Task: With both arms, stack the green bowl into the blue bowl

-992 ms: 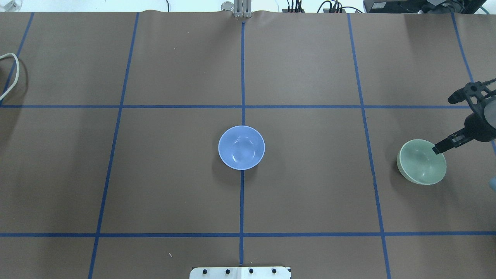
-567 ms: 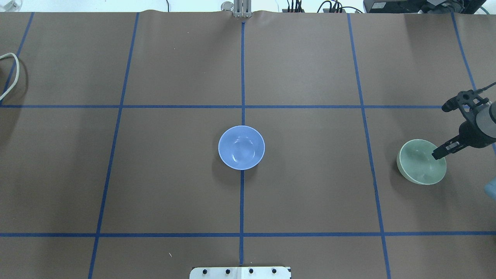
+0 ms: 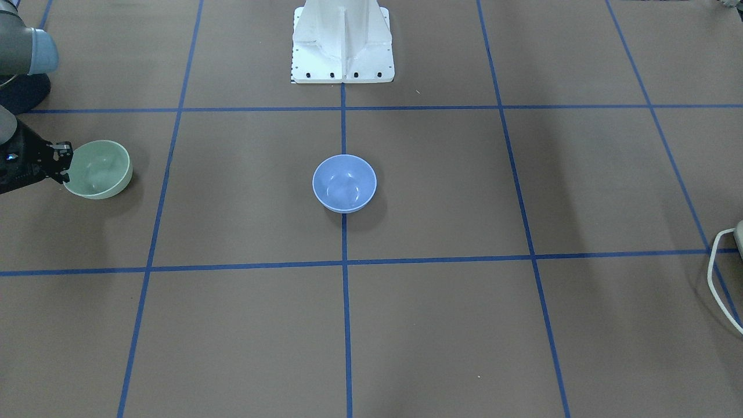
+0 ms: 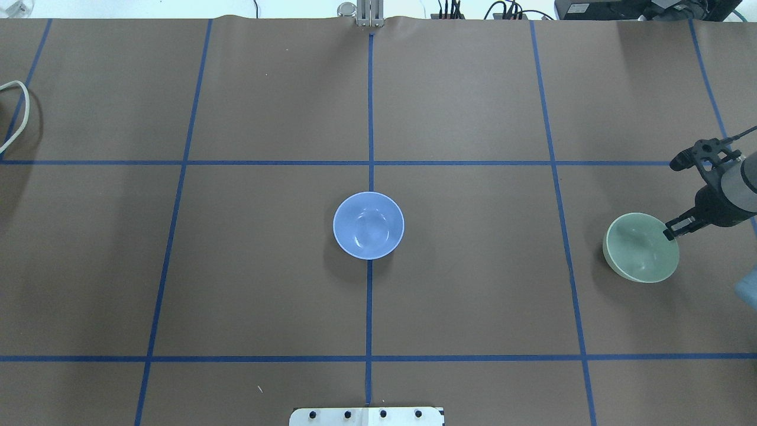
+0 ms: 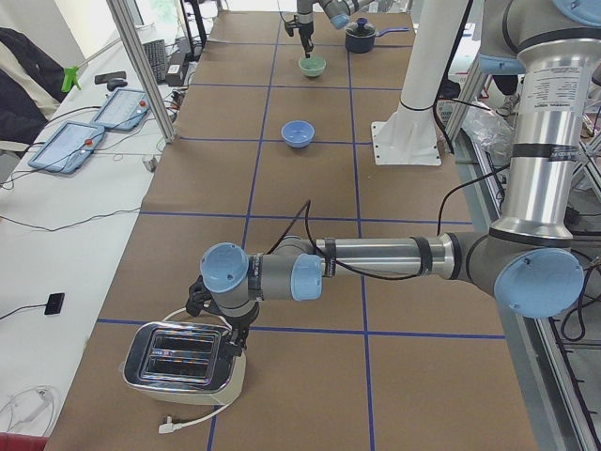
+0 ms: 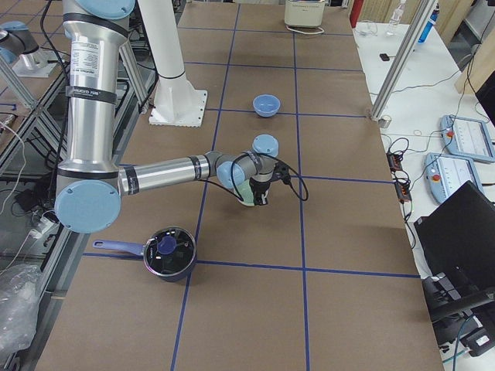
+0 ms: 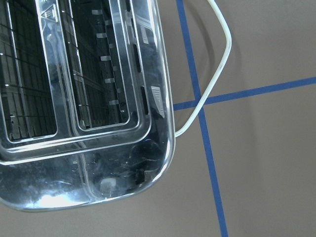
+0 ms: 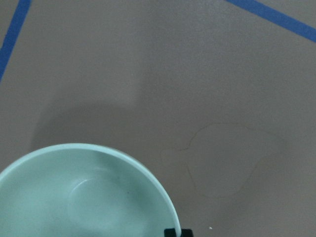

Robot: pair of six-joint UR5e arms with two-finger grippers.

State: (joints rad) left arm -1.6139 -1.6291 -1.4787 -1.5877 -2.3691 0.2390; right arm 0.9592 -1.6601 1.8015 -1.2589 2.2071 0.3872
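Green bowl is at far 9 o'clock in my front view, well apart from the blue bowl at mid-worktop. The right pincer is drawn narrow on its 9 o'clock rim. Overhead, the green bowl lies at 3 o'clock of the blue bowl, with the pincer on its 2 o'clock rim. From the left end, my left pincer hangs over a toaster, wide open. The left wrist shows toaster slots and a cord. The right wrist shows the green bowl at 7 o'clock.

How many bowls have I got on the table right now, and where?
2. The green bowl sits far out on the robot's right, its rim at the right gripper. The blue bowl stands alone mid-table on the centre tape line. No other bowl shows.
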